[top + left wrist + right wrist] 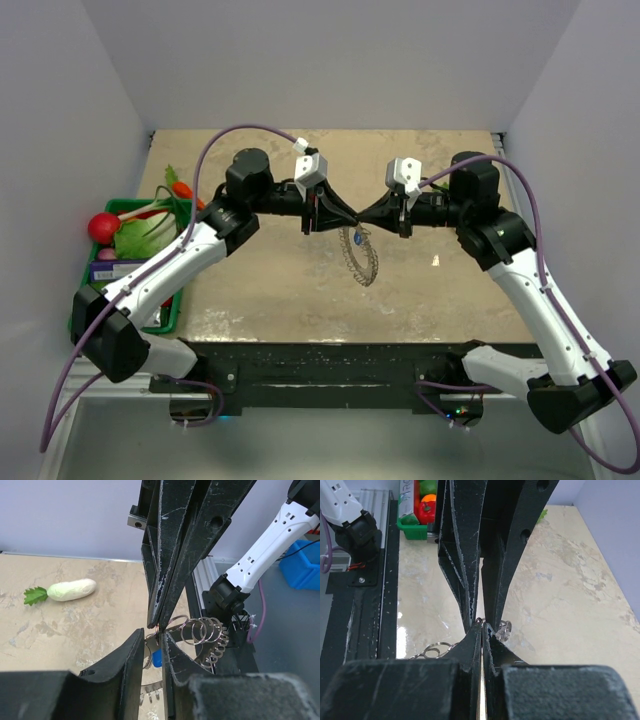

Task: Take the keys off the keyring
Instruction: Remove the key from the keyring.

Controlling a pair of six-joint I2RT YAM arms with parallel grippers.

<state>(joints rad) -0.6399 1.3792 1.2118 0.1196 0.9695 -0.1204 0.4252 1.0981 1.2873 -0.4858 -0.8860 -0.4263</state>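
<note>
The right gripper (363, 214) was pinched shut on the top of the grey coiled keyring (362, 256), which hung above the middle of the tabletop (280, 285). The left gripper (348, 214) met it tip to tip, its fingers narrowly apart above the blue-headed key (157, 658). It was not clamping the key.

No whole word here can be read. A carton (406, 497) standing in the green bin (414, 525) has some print down its side, but only a few letters of it show.
</note>
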